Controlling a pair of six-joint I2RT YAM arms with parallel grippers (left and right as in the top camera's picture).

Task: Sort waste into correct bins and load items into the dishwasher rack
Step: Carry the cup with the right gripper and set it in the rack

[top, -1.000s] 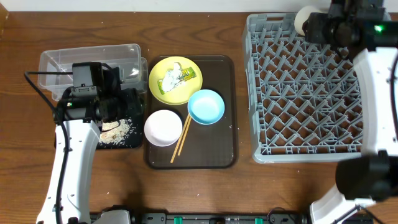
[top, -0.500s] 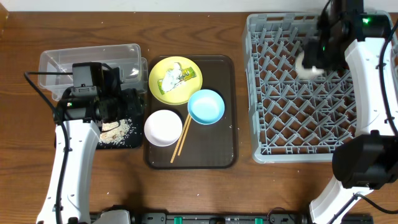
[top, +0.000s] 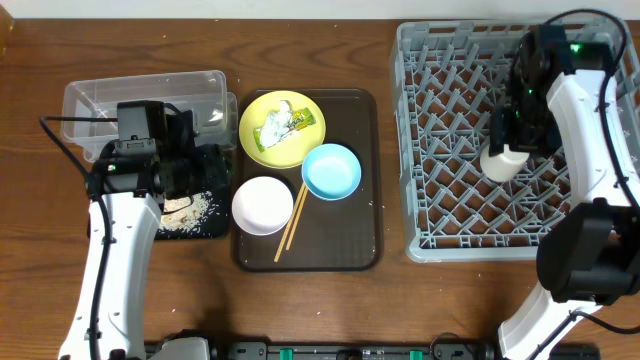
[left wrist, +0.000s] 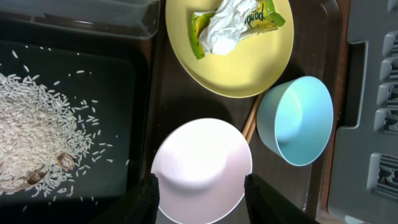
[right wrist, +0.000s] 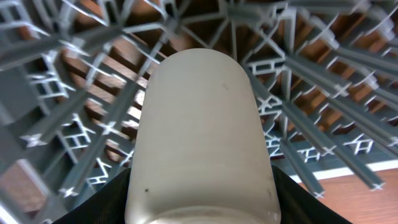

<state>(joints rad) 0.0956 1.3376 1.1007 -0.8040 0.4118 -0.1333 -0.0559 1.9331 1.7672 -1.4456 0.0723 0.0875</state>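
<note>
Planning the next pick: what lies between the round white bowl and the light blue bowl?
A pair of thin wooden chopsticks lies diagonally between the round white bowl and the light blue bowl, seen in the overhead view.

Cream cup (top: 503, 163), grey rack (top: 404, 120), yellow plate (top: 258, 141).

A pale cup (right wrist: 202, 134) filled the middle of the view, its smooth rounded side toward the camera, with a few tiny dark specks on it. The dark jaws showed only as slivers at the lower left and lower right, pressed against the cup's flanks. Behind and around it spread the grey dishwasher rack (right wrist: 59, 115), its lattice bars and upright pegs blurred toward the edges. Brown bench (right wrist: 364, 208) wood showed through the lattice openings and beyond the rack's rim at lower right.
</note>
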